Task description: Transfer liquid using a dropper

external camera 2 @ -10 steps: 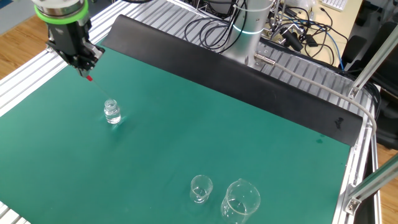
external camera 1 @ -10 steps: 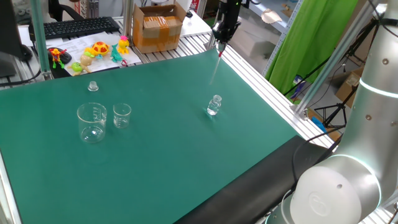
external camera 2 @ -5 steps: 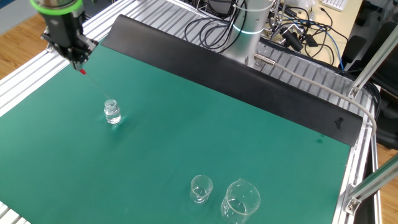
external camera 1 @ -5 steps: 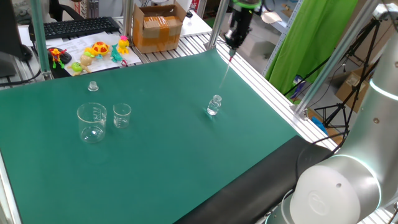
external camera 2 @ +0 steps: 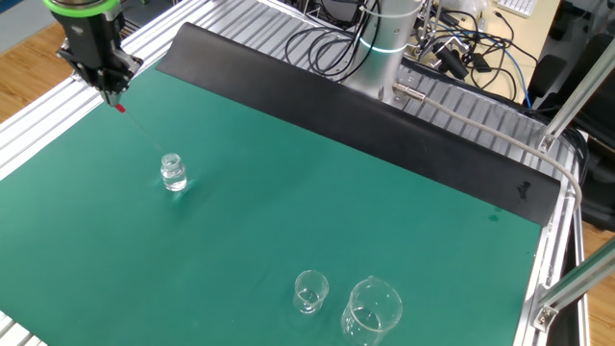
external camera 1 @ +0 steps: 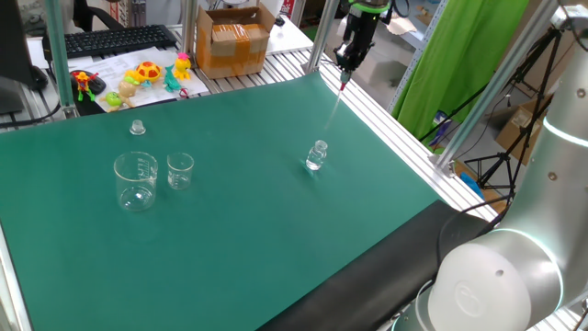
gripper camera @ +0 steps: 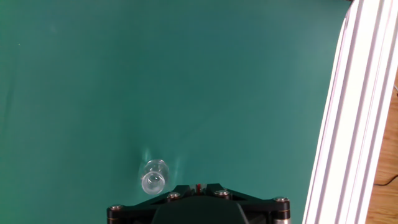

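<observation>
My gripper [external camera 1: 344, 72] is shut on the dropper [external camera 1: 336, 101] at its small red bulb and holds it high over the green mat. The thin clear tube slants down toward a small clear bottle [external camera 1: 317, 154] and ends above it, apart from it. In the other fixed view the gripper [external camera 2: 111, 94] holds the dropper [external camera 2: 135, 123] up and to the left of the bottle [external camera 2: 173, 173]. The hand view shows the red bulb [gripper camera: 198, 186] at the bottom edge with the bottle [gripper camera: 153, 177] just left of it. A small beaker [external camera 1: 180, 171] and a large beaker [external camera 1: 136, 180] stand at the left.
A small clear cap [external camera 1: 138, 127] lies behind the beakers. The aluminium rail edge [gripper camera: 354, 124] runs close beside the gripper. Toys [external camera 1: 147, 75], a cardboard box [external camera 1: 234, 41] and a keyboard sit beyond the mat. The beakers also show in the other fixed view [external camera 2: 370, 312].
My gripper has come down slightly with the dropper and drifted toward the railed table edge. The bottle and beakers have not moved.
</observation>
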You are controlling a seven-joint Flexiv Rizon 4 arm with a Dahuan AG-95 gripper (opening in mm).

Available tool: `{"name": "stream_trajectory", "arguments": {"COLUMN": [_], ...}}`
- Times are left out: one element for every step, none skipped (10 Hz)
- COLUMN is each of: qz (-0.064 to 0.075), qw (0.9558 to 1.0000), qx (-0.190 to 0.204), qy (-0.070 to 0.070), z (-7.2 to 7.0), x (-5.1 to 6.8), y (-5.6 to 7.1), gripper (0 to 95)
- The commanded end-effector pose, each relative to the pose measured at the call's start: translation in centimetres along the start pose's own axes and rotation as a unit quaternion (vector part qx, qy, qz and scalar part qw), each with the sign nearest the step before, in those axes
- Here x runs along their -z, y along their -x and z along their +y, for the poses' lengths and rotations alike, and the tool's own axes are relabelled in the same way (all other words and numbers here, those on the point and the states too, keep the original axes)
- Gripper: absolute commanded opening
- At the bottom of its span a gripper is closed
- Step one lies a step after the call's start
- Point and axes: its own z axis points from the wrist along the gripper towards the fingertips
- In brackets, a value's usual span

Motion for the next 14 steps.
{"name": "stream_trajectory", "arguments": {"qz": [-0.004, -0.006, -0.008, -0.011, -0.016, -0.019, -0.024, -0.027, -0.029, -0.032, -0.036, -0.038, -0.040, -0.046], "qw": [1.0000, 1.0000, 1.0000, 0.9999, 0.9999, 0.9998, 0.9997, 0.9996, 0.9996, 0.9995, 0.9993, 0.9992, 0.9991, 0.9988], "qx": [0.000, 0.000, 0.000, 0.000, 0.000, -0.001, -0.002, -0.003, -0.003, -0.005, -0.008, -0.011, -0.012, -0.018], "qy": [-0.001, -0.001, -0.001, -0.002, -0.003, -0.003, -0.004, -0.003, -0.003, -0.003, -0.004, -0.004, -0.004, -0.005], "z": [0.2, 0.2, 0.3, 0.3, 0.3, 0.5, 0.6, 0.9, 1.0, 1.4, 1.8, 2.2, 2.6, 3.4], "x": [-0.2, -0.4, -0.5, -0.6, -0.7, -0.8, -1.0, -1.2, -1.3, -1.7, -2.1, -2.4, -2.7, -3.2], "y": [-0.1, -0.1, -0.1, -0.1, -0.1, -0.1, 0.0, 0.0, 0.1, 0.0, -0.1, -0.4, -0.7, -1.6], "gripper": [0.0, 0.0, 0.0, 0.0, 0.0, 0.0, 0.0, 0.0, 0.0, 0.0, 0.0, 0.0, 0.0, 0.0]}}
